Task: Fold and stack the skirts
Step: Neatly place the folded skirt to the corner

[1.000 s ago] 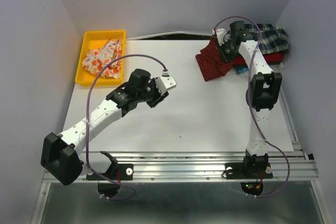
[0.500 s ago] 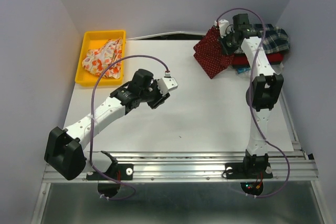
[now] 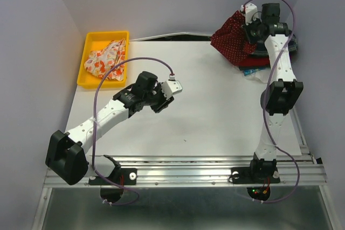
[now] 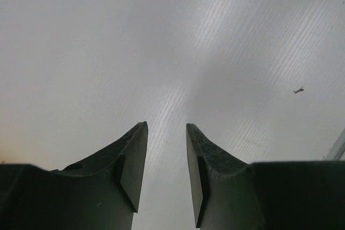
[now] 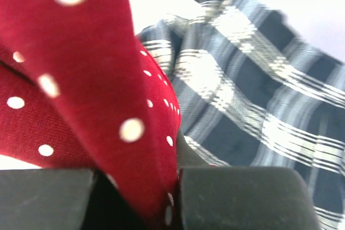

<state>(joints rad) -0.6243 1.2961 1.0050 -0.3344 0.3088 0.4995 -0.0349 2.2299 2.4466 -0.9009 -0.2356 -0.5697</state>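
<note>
A: Where is the dotted skirt point(image 3: 233, 39)?
B: Bunched and held up at the table's point(image 3: 215, 117) far right corner, a fold clamped tight in the right pincer point(image 3: 249, 24). The plaid skirt point(image 5: 253, 106) and the plain red skirt point(image 3: 252, 63) lie at the same corner.
A: And the cream skirt point(image 3: 105, 60)?
B: Crumpled in the yellow tray point(image 3: 88, 44), far left corner.
A: The left pincer point(image 4: 166, 133)?
B: Jaws parted, holding nothing, over the table left of centre.

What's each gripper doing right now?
Left gripper: open, holding nothing.
Right gripper: shut on the dotted red skirt.
</note>
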